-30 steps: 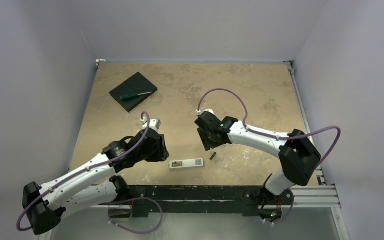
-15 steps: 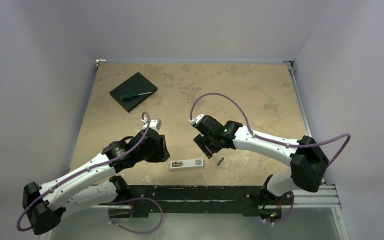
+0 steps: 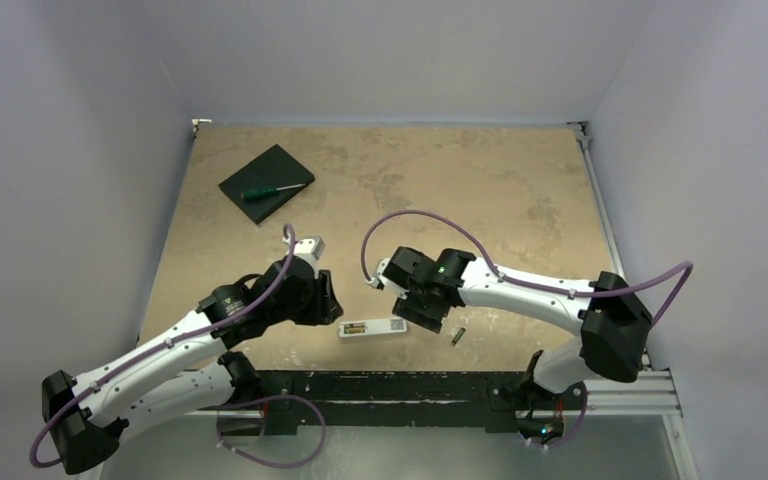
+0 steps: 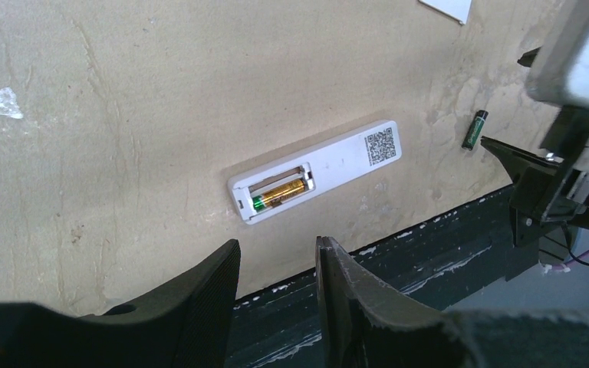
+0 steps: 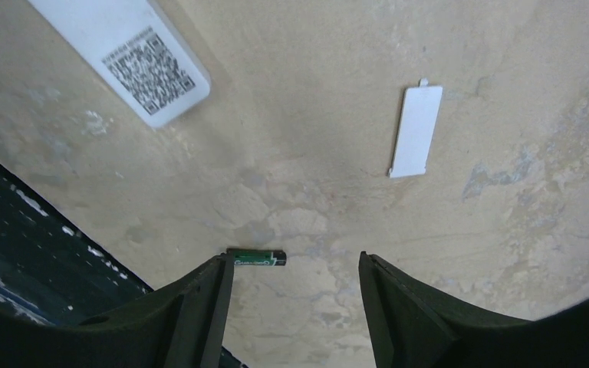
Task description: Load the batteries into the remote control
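The remote control (image 3: 372,327) lies back-up near the table's front edge, its battery bay open. One battery (image 4: 280,192) sits in the bay beside an empty slot. The second battery (image 3: 455,337) lies loose on the table right of the remote; it also shows in the left wrist view (image 4: 474,129) and the right wrist view (image 5: 257,261). My left gripper (image 3: 322,300) is open and empty, just left of the remote, jaws (image 4: 278,245) over the table top. My right gripper (image 3: 422,314) is open and empty just right of the remote's right end (image 5: 138,54); its left fingertip (image 5: 218,268) sits next to the loose battery.
The white battery cover (image 5: 416,130) lies flat on the table beyond the right gripper. A flat black pad (image 3: 266,182) with a green-handled screwdriver (image 3: 272,190) lies at the back left. The dark metal rail (image 3: 380,385) runs along the table's front edge.
My right gripper has moved a little toward the front, near the remote's right end. The loose battery has shifted right and toward the front edge. My left arm has barely moved.
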You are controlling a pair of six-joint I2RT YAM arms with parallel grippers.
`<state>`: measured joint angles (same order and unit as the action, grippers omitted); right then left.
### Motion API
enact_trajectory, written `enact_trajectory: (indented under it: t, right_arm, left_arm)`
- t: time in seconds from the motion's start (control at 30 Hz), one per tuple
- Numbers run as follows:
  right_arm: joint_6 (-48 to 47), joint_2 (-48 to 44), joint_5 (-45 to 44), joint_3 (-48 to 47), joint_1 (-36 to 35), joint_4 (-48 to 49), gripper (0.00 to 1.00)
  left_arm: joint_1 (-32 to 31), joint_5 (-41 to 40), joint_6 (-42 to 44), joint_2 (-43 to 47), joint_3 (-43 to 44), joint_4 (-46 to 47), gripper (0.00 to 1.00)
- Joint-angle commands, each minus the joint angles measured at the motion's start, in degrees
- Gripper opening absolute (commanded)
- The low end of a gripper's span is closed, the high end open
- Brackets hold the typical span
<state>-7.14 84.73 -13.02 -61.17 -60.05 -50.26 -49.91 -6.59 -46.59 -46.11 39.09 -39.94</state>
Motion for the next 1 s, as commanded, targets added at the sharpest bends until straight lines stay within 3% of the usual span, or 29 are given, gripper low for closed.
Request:
enact_trajectory:
  t: [0.0, 0.07, 0.33, 0.57, 0.63, 0.97]
  right_arm:
    - [-2.97, 0.08, -1.7, 1.21, -0.15, -5.82, 0.69]
    - [-1.81, -0.28, -0.45, 2.21, -0.15, -5.51, 0.69]
    - [6.46, -7.84, -9.05, -2.47, 2.62, 2.57, 0.64]
    - [20.34, -13.28, -14.21, -8.49, 6.94, 1.98, 0.65]
    - [23.66, -14.91, -14.69, -8.61, 7.51, 1.61, 0.7]
    - [34.8, -24.21, -10.96, -5.89, 8.94, 2.2, 0.76]
  left_arm:
    - [-0.01, 2.01, 1.87, 1.08, -0.23, 2.31, 0.41]
    - [-0.01, 2.31, 2.02, 1.39, -0.3, 2.51, 0.41]
    - [-0.01, 6.89, 3.2, 1.54, -1.17, 5.15, 0.42]
    - [-0.21, 14.94, 2.65, -0.8, -1.08, 12.31, 0.44]
    - [-0.86, 15.7, 2.03, -2.31, -0.53, 14.08, 0.44]
    - [-19.01, 3.38, -1.93, -15.82, 7.08, 20.92, 0.46]
